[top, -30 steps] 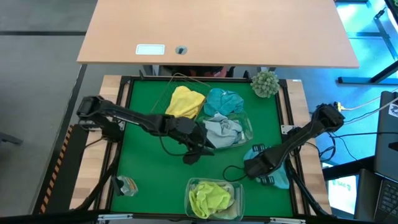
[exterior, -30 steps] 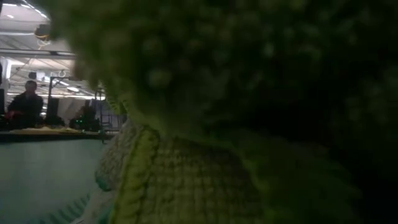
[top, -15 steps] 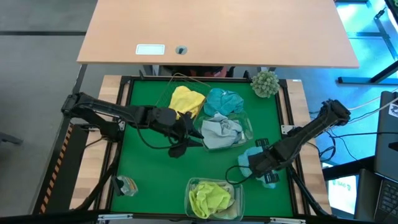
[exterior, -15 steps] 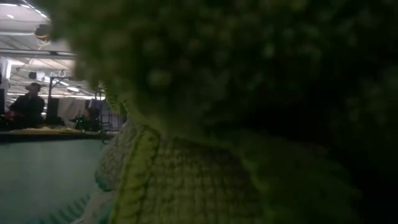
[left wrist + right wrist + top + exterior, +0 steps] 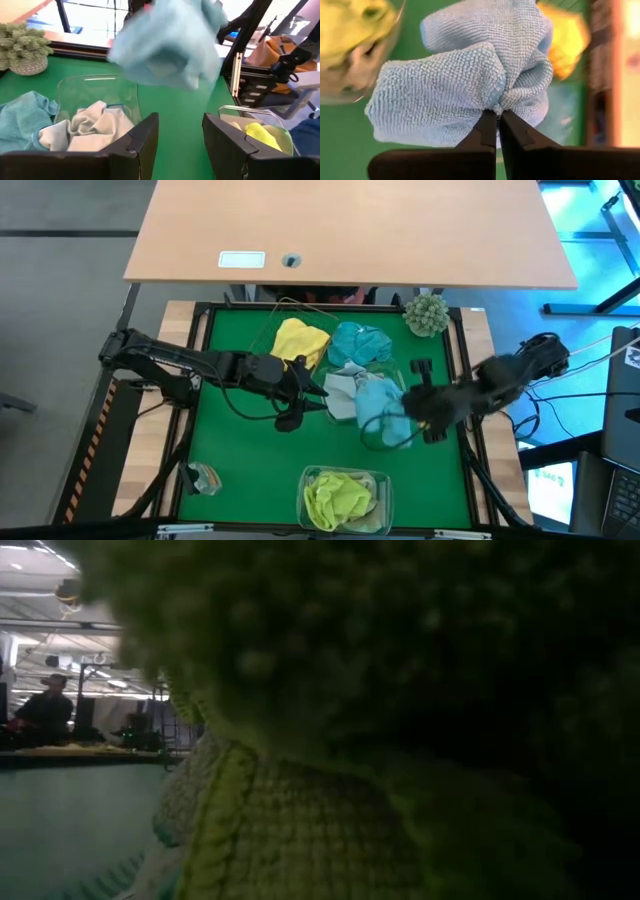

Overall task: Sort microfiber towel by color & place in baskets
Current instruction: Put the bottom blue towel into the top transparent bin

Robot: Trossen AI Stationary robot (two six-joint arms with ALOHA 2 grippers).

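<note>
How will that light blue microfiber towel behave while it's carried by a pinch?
Likely floppy: in the right gripper, the light blue microfiber towel bunches into folds around the pinch and sags. Probably light, since a small pinch holds it clear of the green mat. Its looped pile looks grippy, so slipping seems unlikely.

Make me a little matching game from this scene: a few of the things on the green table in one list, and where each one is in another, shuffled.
Things:
1. light blue towel
2. lime green towel
3. yellow towel
4. fuzzy ball plant

Places:
A. at the table's far right corner
B. in the wire basket
C. pinched in the right gripper, held above the table
D. in the clear tub at the near edge

Pairs: 1-C, 2-D, 3-B, 4-A
</note>
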